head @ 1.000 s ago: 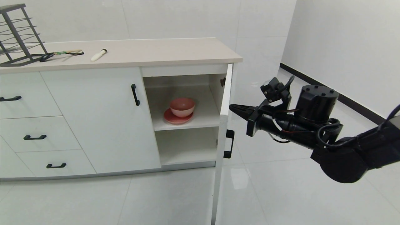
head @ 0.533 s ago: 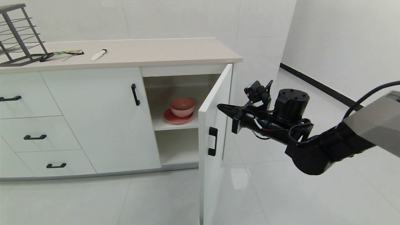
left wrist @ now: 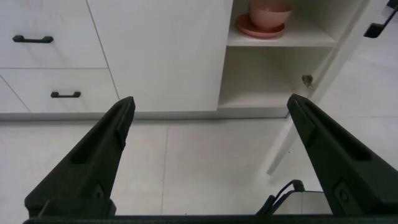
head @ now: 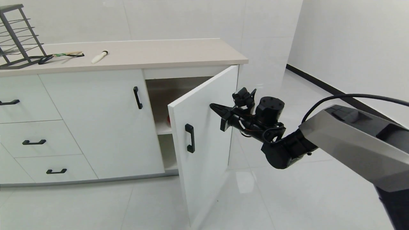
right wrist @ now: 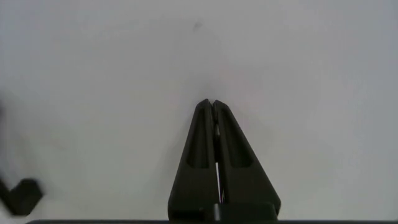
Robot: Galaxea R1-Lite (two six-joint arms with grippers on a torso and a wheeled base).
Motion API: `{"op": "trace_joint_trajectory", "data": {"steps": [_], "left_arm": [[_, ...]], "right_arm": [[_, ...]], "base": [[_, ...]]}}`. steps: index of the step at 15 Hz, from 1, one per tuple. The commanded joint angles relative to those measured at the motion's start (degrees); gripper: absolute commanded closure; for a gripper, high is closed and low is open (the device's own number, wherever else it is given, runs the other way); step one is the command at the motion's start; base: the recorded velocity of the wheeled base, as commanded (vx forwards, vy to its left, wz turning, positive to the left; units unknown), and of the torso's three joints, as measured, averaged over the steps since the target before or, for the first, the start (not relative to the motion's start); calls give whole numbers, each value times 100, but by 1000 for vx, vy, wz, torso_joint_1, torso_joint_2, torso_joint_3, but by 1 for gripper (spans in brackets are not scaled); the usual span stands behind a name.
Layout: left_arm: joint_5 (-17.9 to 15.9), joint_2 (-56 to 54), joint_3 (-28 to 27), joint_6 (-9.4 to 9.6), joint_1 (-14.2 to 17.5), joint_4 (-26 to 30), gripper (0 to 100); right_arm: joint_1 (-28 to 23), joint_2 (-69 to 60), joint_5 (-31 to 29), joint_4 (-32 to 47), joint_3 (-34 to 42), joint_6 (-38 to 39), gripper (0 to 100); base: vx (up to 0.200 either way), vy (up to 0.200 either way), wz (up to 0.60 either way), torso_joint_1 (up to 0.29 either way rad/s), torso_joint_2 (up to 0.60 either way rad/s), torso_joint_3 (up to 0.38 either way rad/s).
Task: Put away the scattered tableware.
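Our right gripper (head: 213,107) reaches out at mid height in front of the cabinet. In the right wrist view its jaws are pressed together with nothing between them (right wrist: 212,107). The tip lies against the outer face of the white cabinet door (head: 204,127), touching it as far as we can tell. It meets the door between the hinge side and the black handle (head: 190,138). The door stands partly open, swung at an angle across the cabinet opening. Our left gripper (left wrist: 211,102) hangs low over the tiled floor (left wrist: 205,162), facing the cabinet, and its jaws are spread wide and hold nothing. Past them we see the pink bowl (left wrist: 269,12) sitting on the pink plate (left wrist: 261,28). Both rest on the upper shelf (left wrist: 298,38) inside the open compartment. From the head view, a thin sliver of red shows past the door's edge. On the beige surface (head: 143,52) above lie two pieces of tableware, well apart from the cabinet opening. One is a white-handled utensil (head: 99,57). Just beside it, nearer the wire rack (head: 19,35), is a dark-headed utensil (head: 60,56) with a pale and green handle. The rack stands at the far left end of the surface.
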Motion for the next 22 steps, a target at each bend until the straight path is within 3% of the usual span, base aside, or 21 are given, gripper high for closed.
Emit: {"op": "trace_joint_trajectory", "data": {"steps": [1, 6, 9, 11, 12, 14, 15, 17, 18, 19, 21, 22], "left_arm": [[0, 7, 0, -1, -1, -1, 0], [0, 7, 0, -10, -1, -1, 0], [0, 7, 0, -28, -1, -1, 0], [0, 7, 0, -28, -1, -1, 0], [0, 7, 0, -28, -1, -1, 0], [0, 7, 0, -19, -1, -1, 0], [0, 7, 0, -19, -1, -1, 0], [0, 7, 0, -28, -1, -1, 0], [9, 7, 0, -28, -1, -1, 0], [9, 7, 0, -19, -1, -1, 0], [0, 7, 0, -1, -1, -1, 0], [0, 7, 0, 7, -1, -1, 0]], "right_arm": [[17, 576, -18, -11, -669, 18, 100], [9, 339, -1, -380, -555, 80, 100], [-18, -1375, 43, -538, 1291, 97, 100], [-35, -2817, 52, -635, 2908, 88, 100], [-44, -4223, 61, -617, 4165, 88, 100], [-387, -6244, 52, -432, 5492, 97, 100], [-809, -7317, 26, -186, 6037, 88, 100], [-2312, -9452, -18, 780, 6828, 80, 100], [-2637, -9953, -18, 1070, 6933, 88, 100], [-3278, -11386, 69, 2134, 7013, 115, 100], [-3366, -13047, 122, 4050, 6591, 62, 100], [-3393, -13337, 113, 4305, 6731, 18, 100]], "base": [[0, 0, 0, 0, 0, 0], [0, 0, 0, 0, 0, 0], [0, 0, 0, 0, 0, 0], [0, 0, 0, 0, 0, 0], [0, 200, 0, -2, 7, 2], [0, 200, 0, 5, 5, 2], [0, 200, 0, -7, 7, 12], [0, 200, 0, 7, 7, 0], [0, 200, 0, -2, 7, 2], [0, 200, 0, 2, 12, 2], [0, 0, 0, 0, 0, 0], [0, 0, 0, 0, 0, 0]]}}
